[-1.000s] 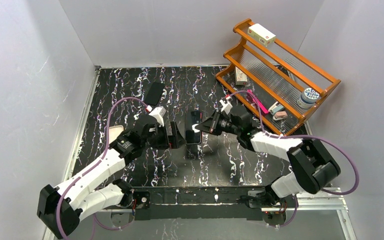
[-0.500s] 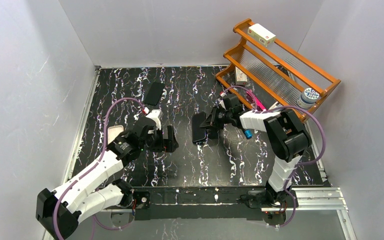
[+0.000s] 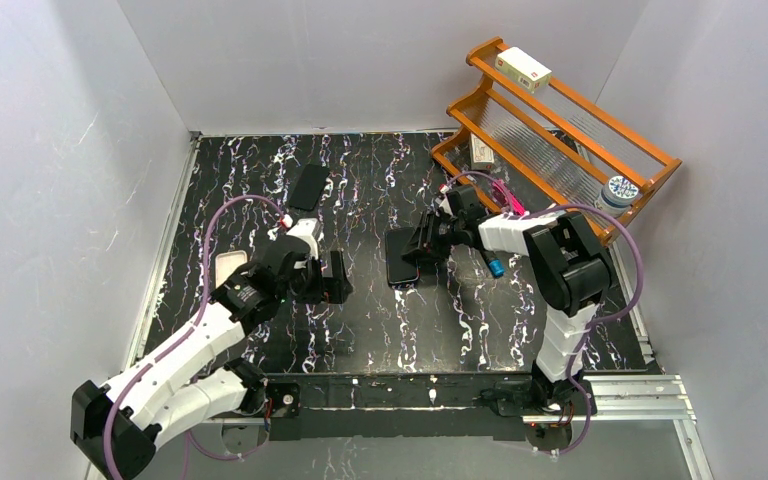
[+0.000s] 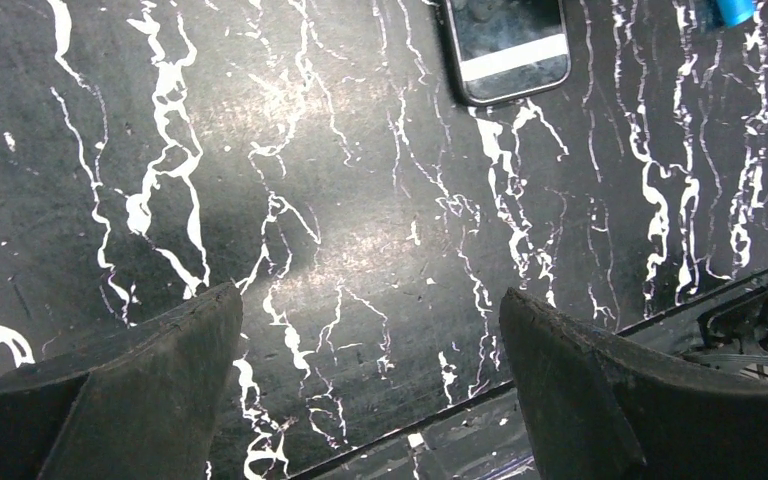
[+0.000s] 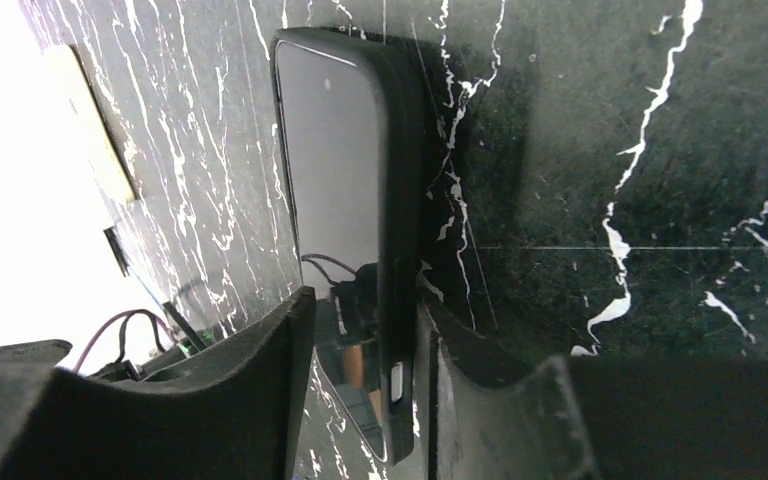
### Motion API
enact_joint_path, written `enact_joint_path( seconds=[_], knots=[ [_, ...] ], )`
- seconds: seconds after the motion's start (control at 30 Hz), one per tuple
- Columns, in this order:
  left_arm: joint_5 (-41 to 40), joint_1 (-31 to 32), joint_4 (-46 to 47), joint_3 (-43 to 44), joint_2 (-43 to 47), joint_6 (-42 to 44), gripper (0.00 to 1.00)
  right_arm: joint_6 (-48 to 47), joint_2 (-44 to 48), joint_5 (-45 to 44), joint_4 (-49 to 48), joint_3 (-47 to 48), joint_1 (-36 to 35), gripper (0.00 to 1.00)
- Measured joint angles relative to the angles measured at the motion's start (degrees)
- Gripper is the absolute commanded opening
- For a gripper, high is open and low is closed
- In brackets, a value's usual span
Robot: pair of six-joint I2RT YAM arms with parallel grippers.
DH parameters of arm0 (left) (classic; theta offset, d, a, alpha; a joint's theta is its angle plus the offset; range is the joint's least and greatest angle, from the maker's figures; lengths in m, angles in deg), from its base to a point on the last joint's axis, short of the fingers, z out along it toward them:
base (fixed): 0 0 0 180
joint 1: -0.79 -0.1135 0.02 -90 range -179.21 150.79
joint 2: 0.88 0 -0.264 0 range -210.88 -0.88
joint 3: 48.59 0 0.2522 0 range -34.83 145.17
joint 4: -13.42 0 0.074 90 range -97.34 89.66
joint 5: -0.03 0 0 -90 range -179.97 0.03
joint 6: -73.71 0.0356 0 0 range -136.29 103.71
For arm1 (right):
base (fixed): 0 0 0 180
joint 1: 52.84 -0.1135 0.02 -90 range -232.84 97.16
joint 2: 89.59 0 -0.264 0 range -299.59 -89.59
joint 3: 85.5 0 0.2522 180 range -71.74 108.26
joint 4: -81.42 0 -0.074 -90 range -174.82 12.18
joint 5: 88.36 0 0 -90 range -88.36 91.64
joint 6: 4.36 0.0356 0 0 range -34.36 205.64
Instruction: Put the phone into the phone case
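The black marbled table [image 3: 360, 170] is being shared by two arms, with the wooden rack [image 3: 560, 130] standing at its far right corner. The left gripper [image 3: 330, 280] is being held spread wide and empty, well to the left of the rack, apparently so that the other arm is given room. The right gripper [image 3: 422, 245] is being held just left of the rack's near end, its fingers [image 5: 240, 400] bracketing the phone [image 3: 401, 258]. The phone is being let go. The phone, judged already seated in its dark phone case [image 5: 405, 200], is lying just left of the rack, probably being set down.
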Motion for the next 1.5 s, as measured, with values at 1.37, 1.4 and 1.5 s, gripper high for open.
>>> enact_joint_path(
  seconds=[1.37,1.4,1.5],
  knots=[
    [-12.4,-37.6,-6.7,16.2,-33.9,4.5,0.58,4.9,51.5,12.5,-2.1,-25.1,-0.3,0.99],
    [-12.3,-38.2,-6.4,16.2,-34.7,4.9,0.57,5.1,51.8,12.5,-2.1,-25.1,-0.3,0.99],
    [-11.4,-40.5,-5.4,16.0,-37.9,6.3,0.54,5.4,52.9,12.6,-2.2,-25.1,-0.3,0.99]
  ],
)
